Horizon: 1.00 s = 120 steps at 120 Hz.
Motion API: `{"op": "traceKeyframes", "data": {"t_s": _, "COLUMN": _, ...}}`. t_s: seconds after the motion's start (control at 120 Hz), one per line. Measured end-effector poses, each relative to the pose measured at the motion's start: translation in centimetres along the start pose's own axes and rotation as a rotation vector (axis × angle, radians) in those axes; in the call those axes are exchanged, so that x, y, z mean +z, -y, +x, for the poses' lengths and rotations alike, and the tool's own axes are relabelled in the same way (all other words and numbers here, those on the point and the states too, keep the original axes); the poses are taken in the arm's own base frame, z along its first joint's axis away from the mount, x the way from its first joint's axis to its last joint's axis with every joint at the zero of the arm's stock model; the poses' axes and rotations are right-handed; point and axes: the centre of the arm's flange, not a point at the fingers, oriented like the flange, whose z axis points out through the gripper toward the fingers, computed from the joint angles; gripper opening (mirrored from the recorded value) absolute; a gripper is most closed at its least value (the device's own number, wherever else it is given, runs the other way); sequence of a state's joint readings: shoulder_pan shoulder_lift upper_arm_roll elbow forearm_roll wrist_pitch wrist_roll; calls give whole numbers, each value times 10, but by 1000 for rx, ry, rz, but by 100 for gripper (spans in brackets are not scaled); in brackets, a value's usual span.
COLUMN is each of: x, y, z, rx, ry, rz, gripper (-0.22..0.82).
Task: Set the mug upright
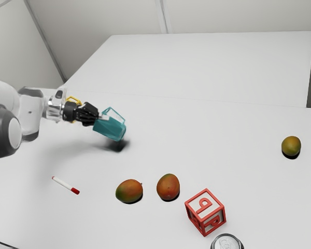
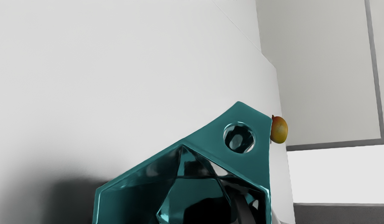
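Note:
In the exterior view the gripper [image 1: 100, 117] holds the teal mug [image 1: 111, 128] by its rim, and the mug hangs tilted above the table over a dark shadow. Its mouth faces the hand and its angular handle points up. Looking into the open mouth, the wrist view shows the mug [image 2: 244, 165] with one dark finger of the gripper [image 2: 259, 214] inside and a pale sliver of the other just outside the wall. The mug's lower part in that view is cut off.
On the table [image 1: 223, 140] lie a marker [image 1: 66, 185], two mangoes [image 1: 129, 191] [image 1: 168, 187], a red-and-white letter block [image 1: 205, 212] and a can [image 1: 227, 243]. Another mango [image 1: 291, 146] is at the exterior view's right. Something yellow [image 1: 73, 99] shows behind the hand.

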<state>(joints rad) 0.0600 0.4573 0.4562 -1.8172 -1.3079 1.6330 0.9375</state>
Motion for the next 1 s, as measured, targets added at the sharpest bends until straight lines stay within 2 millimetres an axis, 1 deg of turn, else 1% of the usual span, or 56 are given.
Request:
{"op": "traceKeyframes", "data": {"t_s": 0.058, "x": 2, "y": -27, "z": 14, "rx": 55, "ry": 13, "rz": -11, "gripper": -18}}
{"op": "traceKeyframes", "data": {"t_s": 0.1, "x": 5, "y": -52, "z": 31, "rx": 119, "ry": 42, "rz": 5, "gripper": -18}}
{"op": "traceKeyframes", "data": {"t_s": 0.142, "x": 12, "y": -77, "z": 46, "rx": 187, "ry": 96, "rz": 42, "gripper": -18}}
{"op": "traceKeyframes", "data": {"t_s": 0.175, "x": 24, "y": -92, "z": 53, "rx": 235, "ry": 156, "rz": 83, "gripper": -18}}
{"op": "traceKeyframes", "data": {"t_s": 0.225, "x": 44, "y": -113, "z": 60, "rx": 309, "ry": 257, "rz": 166, "gripper": -18}}
{"op": "traceKeyframes", "data": {"t_s": 0.308, "x": 77, "y": -140, "z": 67, "rx": 428, "ry": 427, "rz": 336, "gripper": -18}}
{"op": "traceKeyframes", "data": {"t_s": 0.358, "x": 93, "y": -156, "z": 69, "rx": 494, "ry": 516, "rz": 444, "gripper": -18}}
{"op": "traceKeyframes", "data": {"t_s": 0.425, "x": 109, "y": -170, "z": 69, "rx": 556, "ry": 614, "rz": 582, "gripper": -18}}
{"op": "traceKeyframes", "data": {"t_s": 0.508, "x": 114, "y": -167, "z": 74, "rx": 585, "ry": 639, "rz": 727, "gripper": -18}}
{"op": "traceKeyframes", "data": {"t_s": 0.667, "x": 124, "y": -137, "z": 82, "rx": 610, "ry": 555, "rz": 896, "gripper": -18}}
{"op": "traceKeyframes", "data": {"t_s": 0.733, "x": 131, "y": -123, "z": 80, "rx": 609, "ry": 518, "rz": 933, "gripper": -18}}
{"op": "traceKeyframes", "data": {"t_s": 0.783, "x": 137, "y": -115, "z": 76, "rx": 607, "ry": 494, "rz": 952, "gripper": -18}}
{"op": "traceKeyframes", "data": {"t_s": 0.817, "x": 140, "y": -113, "z": 68, "rx": 604, "ry": 481, "rz": 960, "gripper": -18}}
{"op": "traceKeyframes", "data": {"t_s": 0.85, "x": 141, "y": -115, "z": 61, "rx": 604, "ry": 465, "rz": 967, "gripper": -18}}
{"op": "traceKeyframes", "data": {"t_s": 0.908, "x": 143, "y": -119, "z": 54, "rx": 605, "ry": 433, "rz": 979, "gripper": -18}}
{"op": "traceKeyframes", "data": {"t_s": 1.0, "x": 144, "y": -117, "z": 46, "rx": 591, "ry": 396, "rz": 991, "gripper": -18}}
